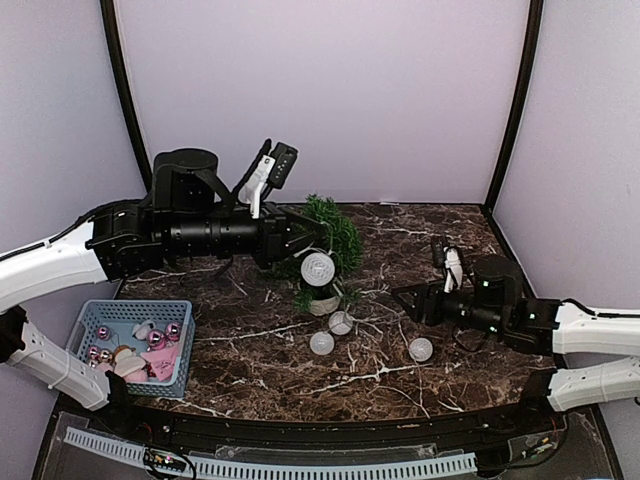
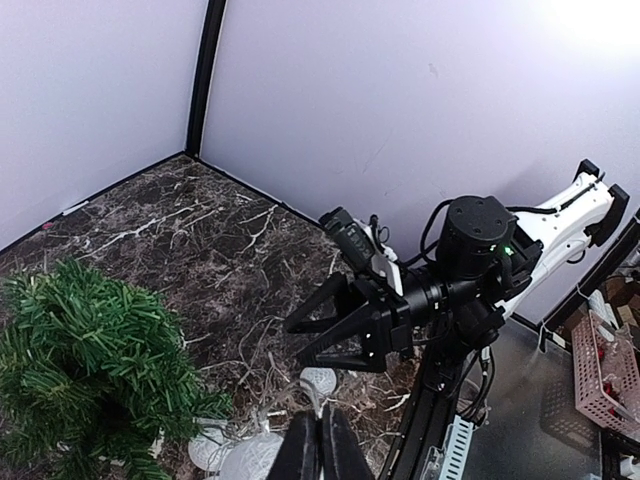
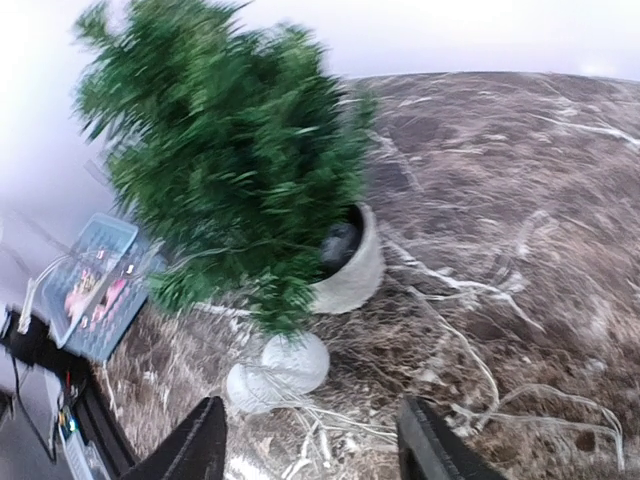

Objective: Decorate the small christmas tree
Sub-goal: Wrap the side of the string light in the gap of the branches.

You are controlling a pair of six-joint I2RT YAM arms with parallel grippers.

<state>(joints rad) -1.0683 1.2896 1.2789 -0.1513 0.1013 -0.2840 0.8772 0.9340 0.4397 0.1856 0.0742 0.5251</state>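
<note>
The small christmas tree (image 1: 333, 235) stands in its white pot (image 1: 322, 303) at the table's middle. My left gripper (image 1: 316, 240) is at the tree's left side, shut on the thin wire of a string of white ball lights. One ball (image 1: 318, 268) hangs in front of the tree. In the left wrist view the shut gripper (image 2: 320, 428) pinches the wire above a ball (image 2: 318, 380), with the tree (image 2: 90, 370) at left. My right gripper (image 1: 397, 293) is open and empty, right of the pot. In its own view the gripper (image 3: 310, 445) faces the tree (image 3: 230, 150), the pot (image 3: 357, 272) and two balls (image 3: 290, 362).
Three more white balls (image 1: 341, 322) and tangled wire lie on the marble table in front of the pot. A blue basket (image 1: 98, 315) with pink ornaments sits at the near left. Purple walls close in the back and sides.
</note>
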